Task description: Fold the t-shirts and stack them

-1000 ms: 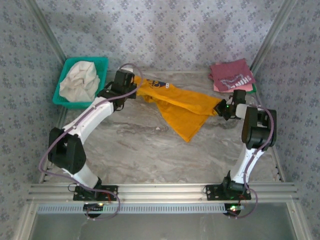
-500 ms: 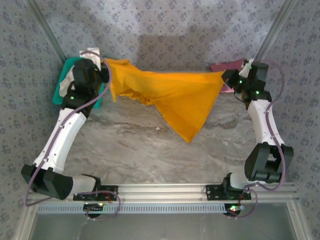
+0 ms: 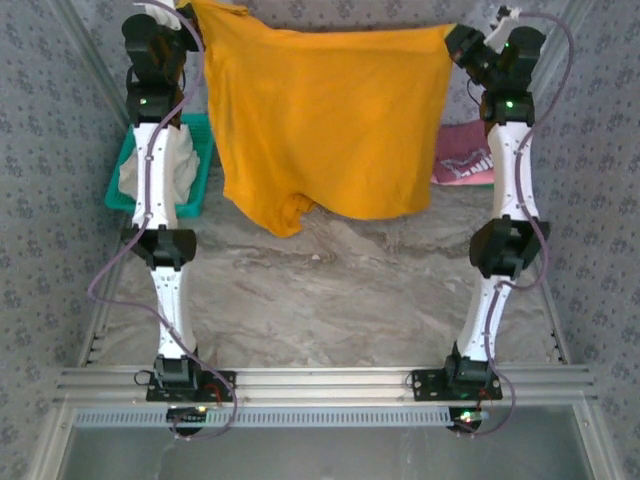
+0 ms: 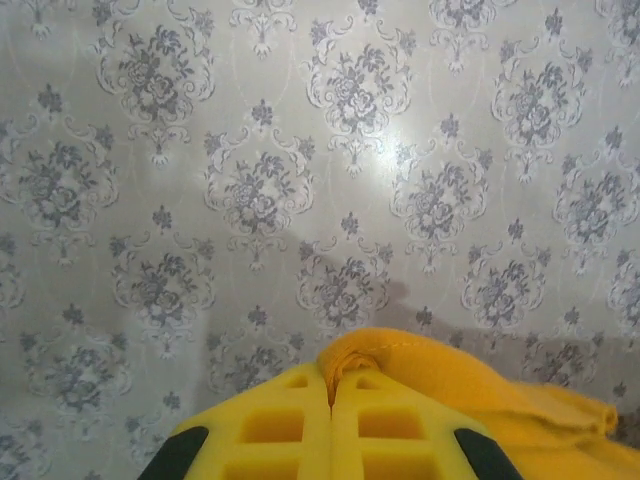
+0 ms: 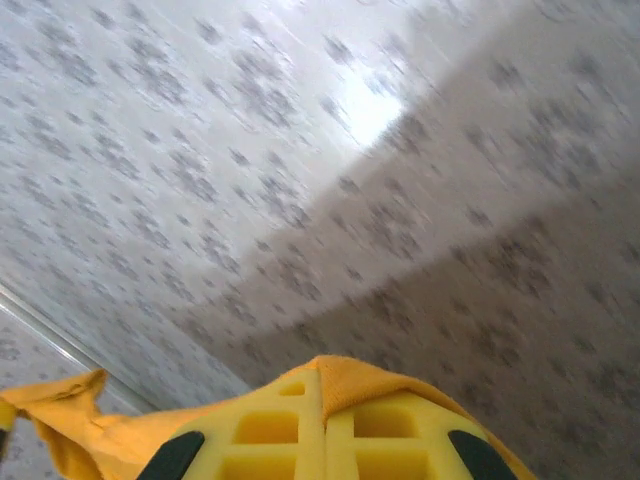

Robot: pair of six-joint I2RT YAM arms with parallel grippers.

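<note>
Left pincer (image 3: 188, 18) and right pincer (image 3: 458, 42) each pinch a top corner of the mustard-yellow t-shirt (image 3: 325, 120). A moment ago it sagged low; now it hangs spread, high at the far side over the worktop (image 3: 330, 300). Judged: ready to lay flat.

— What sits at ten o'clock on the table (image 3: 330, 290)?
— A green basket (image 3: 203, 150), with a crumpled white cloth (image 3: 186, 170) lying inside it.
— And the tabletop?
— Grey, marbled. An aluminium rail (image 3: 320, 380) runs along its edge at six o'clock.
— The walls?
— Pale wallpaper (image 4: 250, 190) with a grey floral pattern, from nine o'clock round through twelve to three.
</note>
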